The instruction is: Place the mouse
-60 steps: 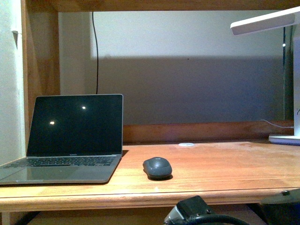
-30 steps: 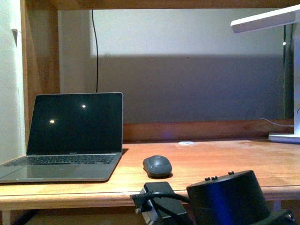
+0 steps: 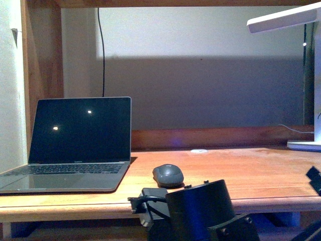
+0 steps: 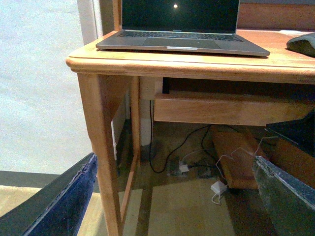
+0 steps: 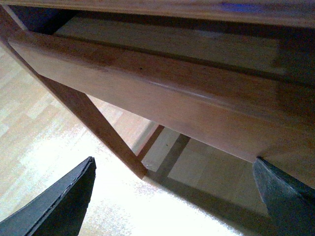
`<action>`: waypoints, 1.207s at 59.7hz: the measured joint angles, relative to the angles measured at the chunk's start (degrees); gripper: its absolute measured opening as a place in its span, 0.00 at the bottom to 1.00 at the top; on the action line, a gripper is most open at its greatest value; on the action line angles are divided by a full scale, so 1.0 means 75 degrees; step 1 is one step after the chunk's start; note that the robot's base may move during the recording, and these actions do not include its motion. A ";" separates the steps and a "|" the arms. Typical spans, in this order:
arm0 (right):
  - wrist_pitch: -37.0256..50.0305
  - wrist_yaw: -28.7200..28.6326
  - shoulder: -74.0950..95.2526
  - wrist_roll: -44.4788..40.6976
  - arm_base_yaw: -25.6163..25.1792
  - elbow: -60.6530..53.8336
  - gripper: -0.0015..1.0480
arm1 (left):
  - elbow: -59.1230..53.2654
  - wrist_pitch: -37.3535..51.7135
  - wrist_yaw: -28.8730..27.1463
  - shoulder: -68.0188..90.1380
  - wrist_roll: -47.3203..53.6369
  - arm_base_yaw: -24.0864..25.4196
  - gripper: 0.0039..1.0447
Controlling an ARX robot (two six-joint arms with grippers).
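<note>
A warm wooden desk (image 3: 251,173) spans the alcove. On it the small dark grey oval mouse (image 3: 168,175) rests beside the open silver laptop (image 3: 75,150), near the front edge, above and beyond both claws. The left claw (image 4: 172,196) and right claw (image 5: 172,196) hang below the desktop, spread wide and empty. Open board lies rightward toward the white lamp base (image 3: 304,145).

You're looking at a wooden desk (image 3: 261,175) w/ an open laptop (image 3: 75,145) sitting at its left end, screen dark, two small light spots reflecting on it. A flat white disc (image 3: 199,150) is lying near the back rail. A white lamp (image 3: 301,30) is standing at the right. Under the desk, cables and a white plug (image 4: 218,188) are lying on the floor.
</note>
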 joint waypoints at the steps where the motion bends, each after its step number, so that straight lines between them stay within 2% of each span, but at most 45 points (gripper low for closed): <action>1: 0.0000 0.0044 0.0032 0.0035 0.0015 0.0035 0.93 | 0.0000 0.0000 0.0000 0.0000 0.0000 0.0000 0.93; 21: -0.0172 0.0079 -0.0297 0.0213 -0.0020 -0.0160 0.93 | 0.0000 0.0000 0.0000 0.0000 0.0000 0.0000 0.93; 36: -0.0580 -0.1265 -0.2672 -0.0230 -0.0787 -0.1725 0.93 | 0.0000 0.0000 0.0000 0.0000 0.0000 0.0000 0.93; 43: -0.0871 -0.2002 -0.4272 -0.0294 -0.1512 -0.2763 0.93 | 0.0000 0.0000 0.0000 0.0000 0.0000 0.0000 0.93; 49: -0.1014 -0.2247 -0.5490 -0.0122 -0.2247 -0.3351 0.93 | 0.0000 0.0000 0.0000 0.0000 0.0000 0.0000 0.93; 62: -0.1160 -0.2043 -0.7653 0.0641 -0.3727 -0.4342 0.93 | 0.0000 0.0000 0.0000 0.0000 0.0000 0.0000 0.93; 72: -0.1801 -0.2142 -0.9425 0.0915 -0.4677 -0.5269 0.93 | 0.0000 0.0000 0.0000 0.0000 0.0000 0.0000 0.93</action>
